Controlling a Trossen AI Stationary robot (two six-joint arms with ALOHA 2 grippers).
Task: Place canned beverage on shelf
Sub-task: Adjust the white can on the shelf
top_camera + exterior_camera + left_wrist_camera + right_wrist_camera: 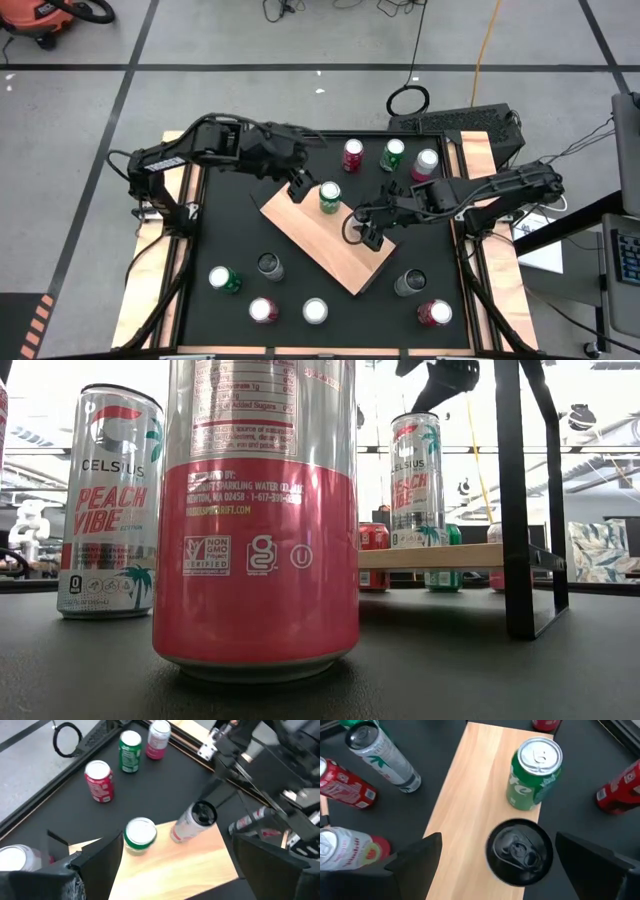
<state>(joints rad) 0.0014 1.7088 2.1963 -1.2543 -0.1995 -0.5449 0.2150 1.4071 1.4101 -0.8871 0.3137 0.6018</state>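
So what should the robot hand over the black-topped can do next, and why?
Probably lift the right gripper straight up and away. Its fingers are open on either side of the black-topped can, which stands upright on the shelf beside the green can, so it looks placed. Rising straight up should avoid knocking either can. The left gripper waits open nearby.

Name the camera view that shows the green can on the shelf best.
The right wrist view: the green can is right of centre, upright on the shelf, lid and label plain. The left wrist view shows mostly its lid. The high view shows it from above, far off. In the low view I cannot pick it out.
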